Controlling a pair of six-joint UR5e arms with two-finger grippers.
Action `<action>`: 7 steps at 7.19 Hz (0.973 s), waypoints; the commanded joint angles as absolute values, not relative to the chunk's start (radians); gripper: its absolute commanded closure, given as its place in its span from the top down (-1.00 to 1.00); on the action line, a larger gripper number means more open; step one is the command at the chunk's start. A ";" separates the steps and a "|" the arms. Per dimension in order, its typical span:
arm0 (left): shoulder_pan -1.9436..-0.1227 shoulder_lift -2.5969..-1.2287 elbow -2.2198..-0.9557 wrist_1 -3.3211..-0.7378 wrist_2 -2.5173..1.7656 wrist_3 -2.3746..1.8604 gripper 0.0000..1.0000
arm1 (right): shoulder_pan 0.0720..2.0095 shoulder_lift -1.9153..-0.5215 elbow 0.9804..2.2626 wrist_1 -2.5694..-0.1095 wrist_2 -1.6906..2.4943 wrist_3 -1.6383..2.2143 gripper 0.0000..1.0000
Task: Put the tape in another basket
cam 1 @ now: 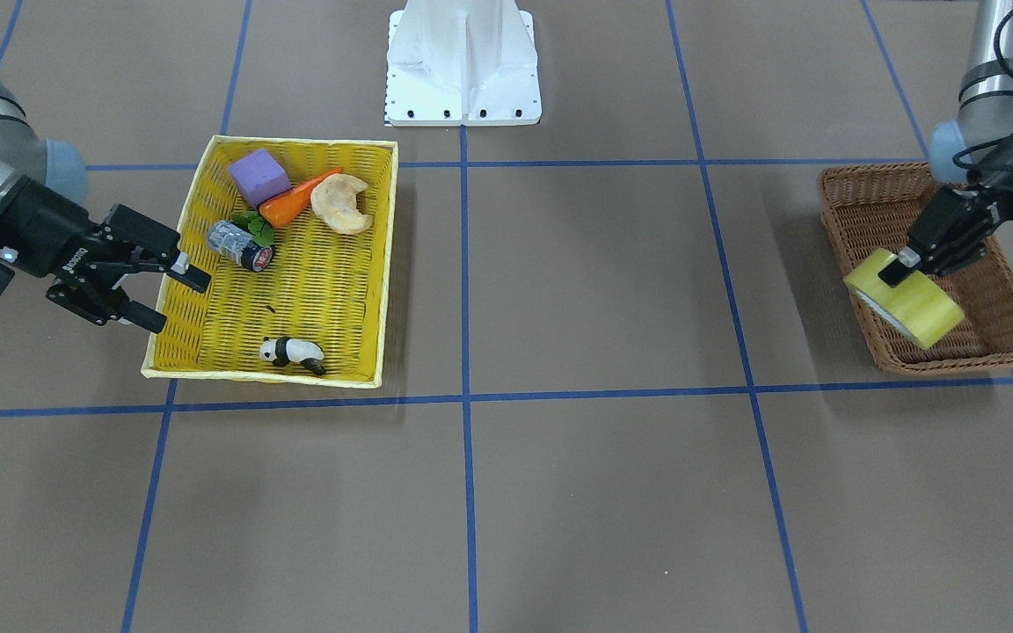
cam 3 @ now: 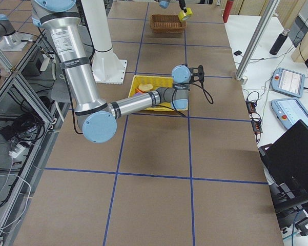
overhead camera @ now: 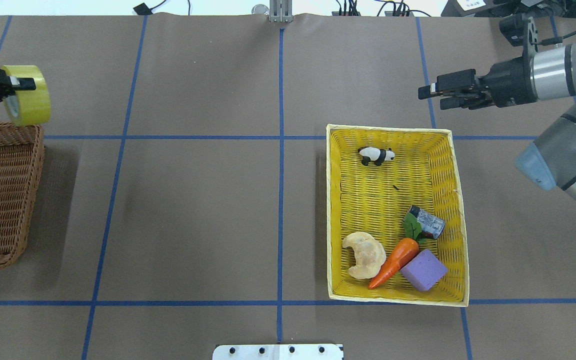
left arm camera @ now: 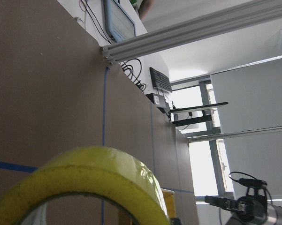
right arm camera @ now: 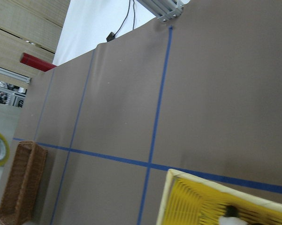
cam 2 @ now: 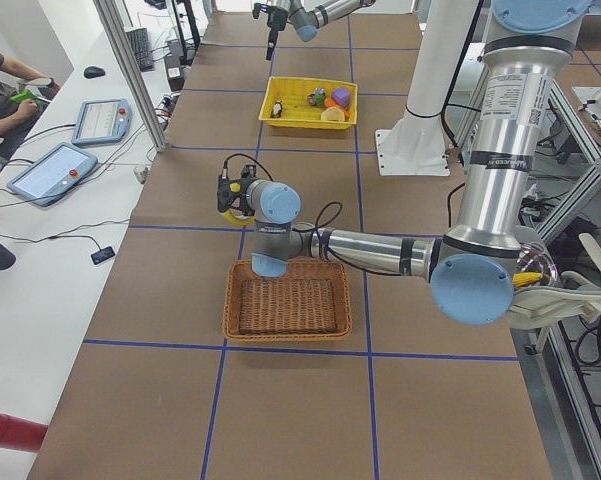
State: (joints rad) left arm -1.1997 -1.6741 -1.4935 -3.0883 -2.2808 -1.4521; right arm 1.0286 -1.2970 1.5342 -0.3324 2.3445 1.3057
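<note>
Aloft, tape (cam 1: pixel 907 303) near basket (cam 1: pixel 955 362) rim (in left hand (cam 1: pixel 900 265))

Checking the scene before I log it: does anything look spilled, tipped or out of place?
Nothing is spilled or damaged. The only thing not at rest is the yellow packing tape, held tilted in the air by the left tool beside the wicker basket rim, not set down. The yellow basket keeps its contents inside.

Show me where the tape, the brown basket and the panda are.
Tape (cam 1: pixel 911 306): front-facing view, on its yellow outer band.
Basket (cam 1: pixel 876 215): front-facing view, on its bare woven floor.
Panda (overhead camera: pixel 377 156): overhead view, on its body.
</note>
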 commanded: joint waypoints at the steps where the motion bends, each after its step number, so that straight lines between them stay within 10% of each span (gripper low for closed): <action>1: -1.268 -1.625 -1.496 -2.910 -2.322 -1.182 -1.00 | 1.043 -1.351 1.536 -0.450 2.349 1.118 1.00; 7: -1.305 -1.617 -1.516 -2.653 -2.312 -1.072 -1.00 | 1.152 -1.301 1.612 -1.172 2.350 0.545 1.00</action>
State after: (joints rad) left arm -1.2967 -1.6173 -1.5132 -2.7392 -2.3152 -1.1448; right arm 1.1354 -1.3195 1.5740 -0.9854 2.3307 0.6357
